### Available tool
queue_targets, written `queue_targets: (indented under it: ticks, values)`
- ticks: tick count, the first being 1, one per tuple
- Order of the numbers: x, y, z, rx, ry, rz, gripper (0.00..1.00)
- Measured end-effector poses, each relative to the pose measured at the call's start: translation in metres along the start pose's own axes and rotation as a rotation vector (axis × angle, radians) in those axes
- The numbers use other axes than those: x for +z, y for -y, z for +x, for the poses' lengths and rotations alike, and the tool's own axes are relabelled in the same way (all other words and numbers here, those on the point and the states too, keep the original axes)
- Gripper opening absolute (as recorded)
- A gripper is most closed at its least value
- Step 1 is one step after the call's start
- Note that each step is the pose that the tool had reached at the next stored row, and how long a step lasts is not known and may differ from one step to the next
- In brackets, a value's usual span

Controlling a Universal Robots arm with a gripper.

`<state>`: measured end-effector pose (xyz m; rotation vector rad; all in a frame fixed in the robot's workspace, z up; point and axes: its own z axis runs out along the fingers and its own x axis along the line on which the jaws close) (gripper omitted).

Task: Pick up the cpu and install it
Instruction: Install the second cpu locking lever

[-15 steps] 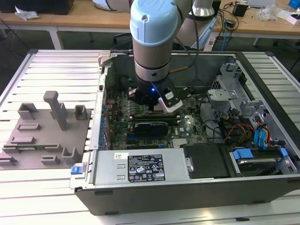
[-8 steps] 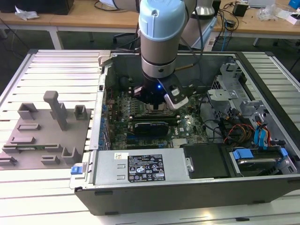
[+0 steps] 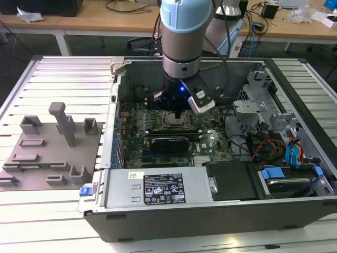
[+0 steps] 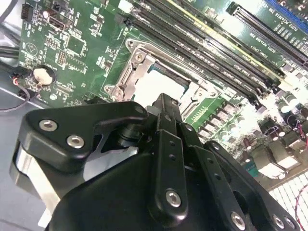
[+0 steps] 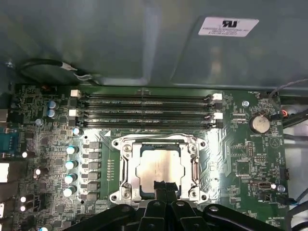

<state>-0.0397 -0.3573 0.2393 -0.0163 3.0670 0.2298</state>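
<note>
ribbed metal bench (image 3: 58,79) carries an open computer case (image 3: 210,211). tool (image 5: 160,188) hangs low over the socket (image 5: 122,166), fingers together, gripping nothing visible. cpu (image 5: 161,166) lies seated in that socket.

Wooden desks (image 3: 79,21) — cluttered, behind

White printed labels on the case wall (image 5: 229,26) and power supply (image 3: 163,189), text illegible.

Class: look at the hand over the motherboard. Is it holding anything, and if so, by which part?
It is holding nothing. The hand is right at the near edge of the cpu, which lies in the socket, but the fingers are shut on nothing.
</note>
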Motion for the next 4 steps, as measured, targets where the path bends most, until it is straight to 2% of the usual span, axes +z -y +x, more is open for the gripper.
queue_targets:
  ticks: [1,4]
  values:
    - [-0.0027,-0.0005,-0.0002,0.0,0.0002,0.0028,0.11]
    - [-0.0027,-0.0004,-0.0002,0.0,-0.0001,0.0029,0.11]
